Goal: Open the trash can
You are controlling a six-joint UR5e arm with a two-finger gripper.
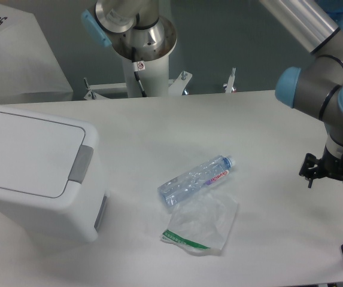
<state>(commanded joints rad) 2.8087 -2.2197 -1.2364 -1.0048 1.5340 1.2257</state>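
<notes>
Sitting at the table's left edge, the bin is the biggest thing here: white, boxy, rounded corners, flat lid shut and flush. Grey push-button sits on the lid's right side, facing the table middle. Nothing rests on the lid.

Arm comes in from top right, elbow joints blue-capped, wrist dropping down at the far right edge. Gripper hangs there low over the table, well apart from the bin, w/ the whole table width between them. Only dark bits of the tool show; fingers are partly cut off by the frame, but the jaws are open. Nothing seen held.

Between bin & gripper, near table centre: crumpled clear bag w/ a green strip, and just above it, touching or nearly so, a clear bottle lying on its side, blue cap toward the right.

Judgement: step in hand is the approach, task not yet begun. To do it well: travel left high enough to pass over bottle & bag w/o clipping them, come down from above onto the button's middle, jaws best closed so the tip is one firm point. Press straight down, not sideways; a slanted push could skid the light bin or slip off onto the lid. Clear upward after so the lid can swing.
</notes>
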